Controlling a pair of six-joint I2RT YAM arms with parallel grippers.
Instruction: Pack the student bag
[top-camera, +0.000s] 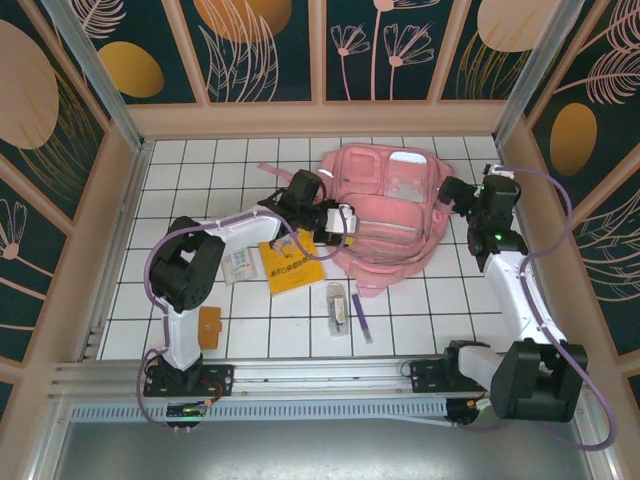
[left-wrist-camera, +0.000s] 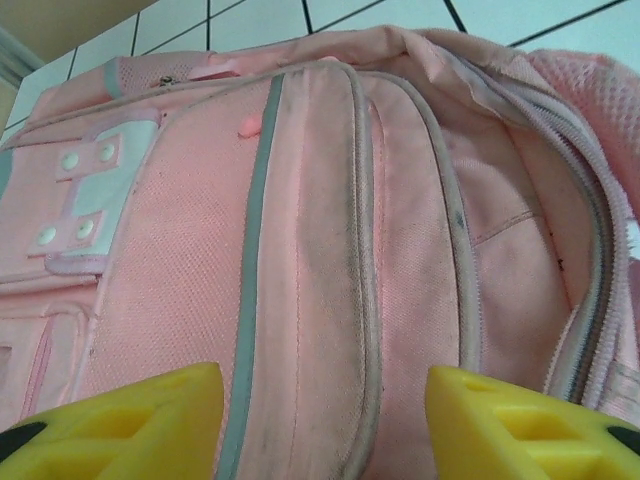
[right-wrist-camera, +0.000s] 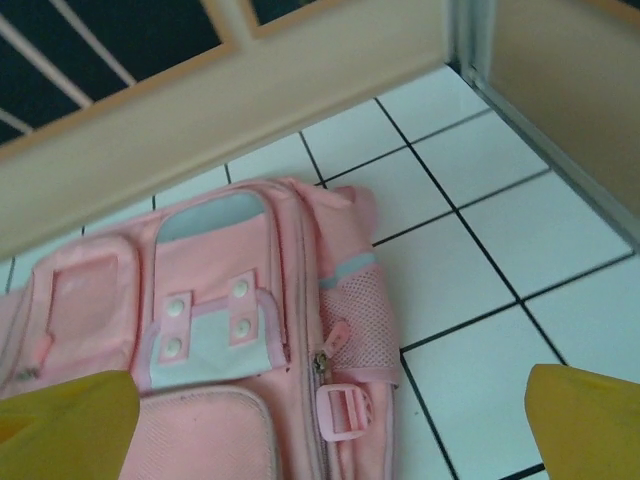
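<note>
White tiles (top-camera: 200, 190) carry the pink bag (top-camera: 390, 215) at twelve o'clock. Left gripper (top-camera: 338, 218), fingers spread, faces its nine o'clock side; right gripper (top-camera: 458, 192), spread wide, sits at three. Probably best: pinch one zipper lip (left-wrist-camera: 600, 260) squarely, lift gently.

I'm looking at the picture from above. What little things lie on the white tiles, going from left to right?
orange wallet → pale flat packet → yellow booklet → clear pouch → purple pen
</note>
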